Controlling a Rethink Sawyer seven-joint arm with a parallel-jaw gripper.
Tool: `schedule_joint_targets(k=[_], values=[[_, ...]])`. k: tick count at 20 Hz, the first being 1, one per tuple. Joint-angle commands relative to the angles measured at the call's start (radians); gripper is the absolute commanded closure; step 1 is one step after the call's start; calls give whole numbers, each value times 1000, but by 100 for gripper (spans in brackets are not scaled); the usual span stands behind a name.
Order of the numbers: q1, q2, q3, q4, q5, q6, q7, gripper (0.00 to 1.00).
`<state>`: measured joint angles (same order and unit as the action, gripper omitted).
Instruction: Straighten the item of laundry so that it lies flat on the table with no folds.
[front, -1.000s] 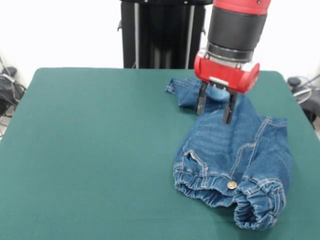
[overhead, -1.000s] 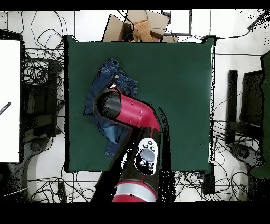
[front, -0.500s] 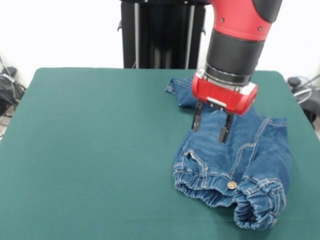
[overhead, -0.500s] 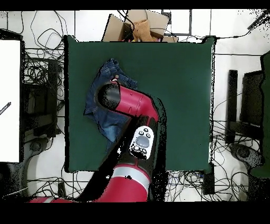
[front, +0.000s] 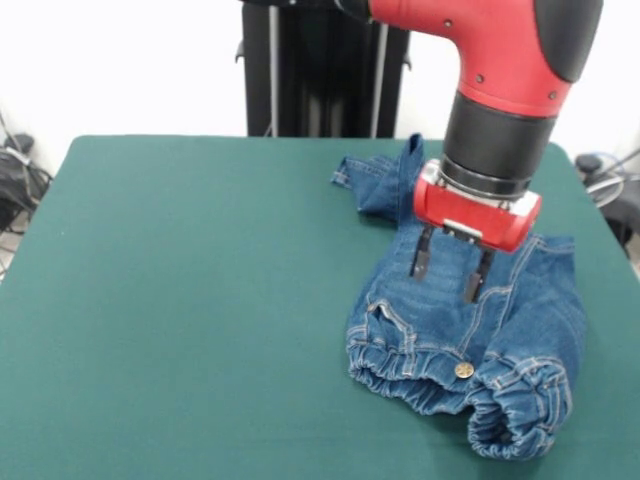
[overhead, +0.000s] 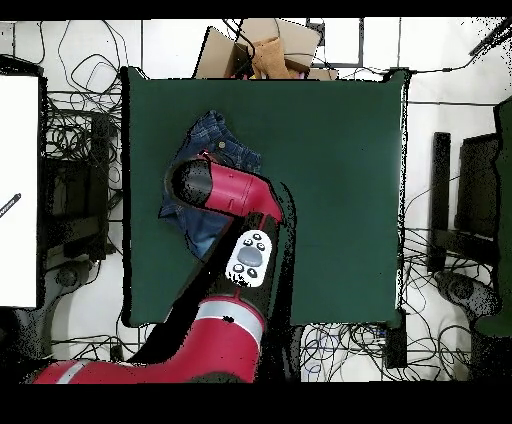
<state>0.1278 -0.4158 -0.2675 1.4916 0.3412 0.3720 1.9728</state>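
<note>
The item of laundry (front: 500, 325), a small pair of blue jeans, lies crumpled on the right side of the green table (front: 200, 300). Its gathered waistband with the brass button (front: 464, 370) is bunched at the near end. One leg (front: 372, 185) is folded at the far end, with a tip of cloth sticking up. My gripper (front: 446, 273) hangs open just above the middle of the jeans, with nothing between its fingers (front: 420, 262). In the overhead view the red arm (overhead: 225, 195) covers much of the jeans (overhead: 215, 138) and hides the gripper; the table (overhead: 330, 180) shows green around them.
The jeans reach close to the table's right edge in the front view. Cables (front: 15, 170) lie off the table's left side. In the overhead view a cardboard box (overhead: 265, 45) sits beyond the table's top edge, and a white panel (overhead: 18, 190) stands at the left.
The open gripper has moved right and nearer the waistband over the jeans, dropping a little. A tip of the far leg now stands up behind the wrist.
</note>
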Motion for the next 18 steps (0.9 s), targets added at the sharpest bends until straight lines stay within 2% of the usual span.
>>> schedule_joint_targets(k=[1, 8, 9, 18], values=[[22, 13, 20, 17, 35, 36, 235, 0], [16, -3, 24, 35, 26, 15, 213, 0], [10, -8, 32, 43, 24, 8, 206, 100], [10, -11, 28, 48, 19, 2, 206, 100]])
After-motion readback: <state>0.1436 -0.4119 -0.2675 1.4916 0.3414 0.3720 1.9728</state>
